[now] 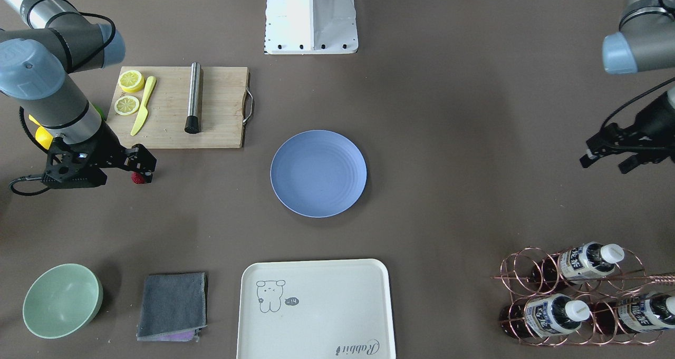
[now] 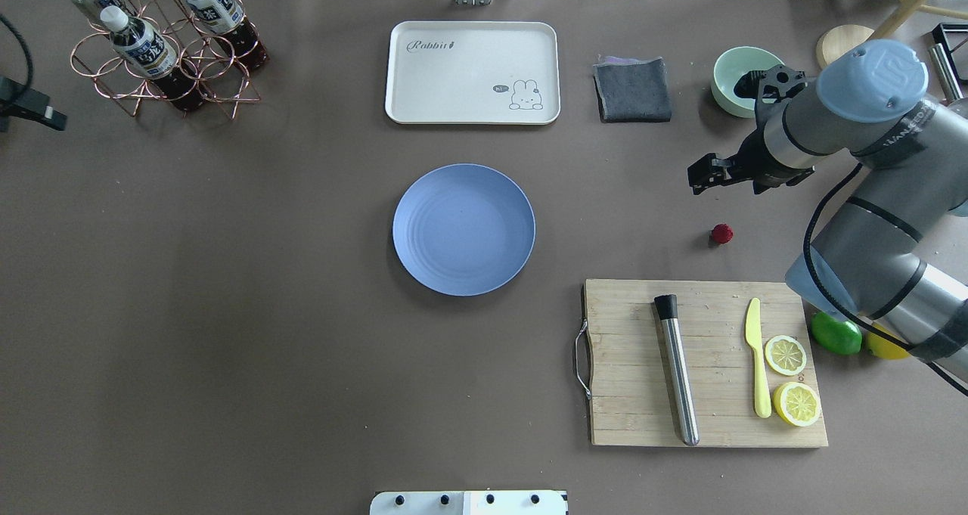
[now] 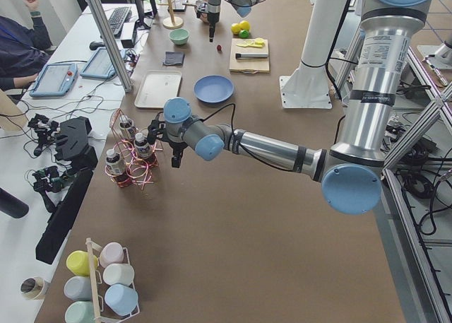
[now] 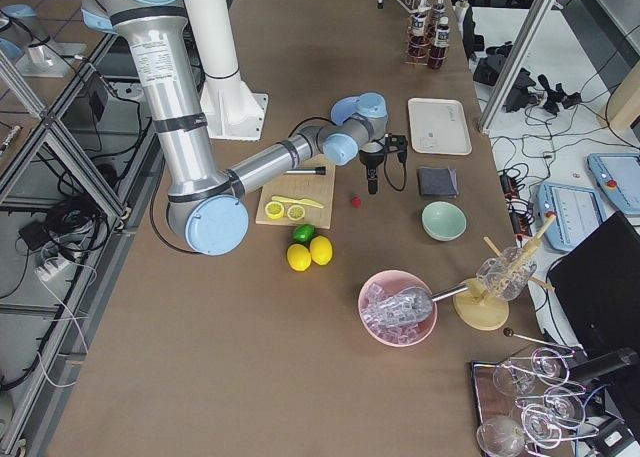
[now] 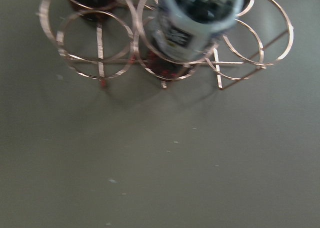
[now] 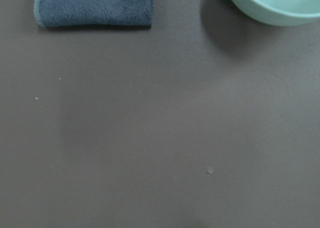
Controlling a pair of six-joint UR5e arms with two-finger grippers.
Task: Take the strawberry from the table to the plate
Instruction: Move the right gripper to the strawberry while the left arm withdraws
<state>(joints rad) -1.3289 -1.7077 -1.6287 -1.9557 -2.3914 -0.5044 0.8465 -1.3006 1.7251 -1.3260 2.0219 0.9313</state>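
The strawberry (image 2: 721, 233) is a tiny dark-red berry lying on the bare table (image 2: 227, 311), just beyond the cutting board. My right gripper (image 2: 705, 173) hangs above the table close to the berry, on its far side, open and with nothing in it. In the front-facing view the strawberry (image 1: 139, 178) shows just under the right gripper (image 1: 143, 164). The round blue plate (image 2: 463, 229) sits at the table's middle with nothing on it. My left gripper (image 1: 606, 158) hovers open near the bottle rack, far from the berry.
A wooden cutting board (image 2: 628, 394) holds a metal muddler (image 2: 677, 371), a yellow knife (image 2: 756, 356) and two lemon halves (image 2: 786, 355). A lime (image 2: 836, 335) lies beside it. At the far side lie a cream tray (image 2: 423, 76), a grey cloth (image 2: 633, 90), a mint bowl (image 2: 730, 84) and a copper bottle rack (image 2: 162, 76).
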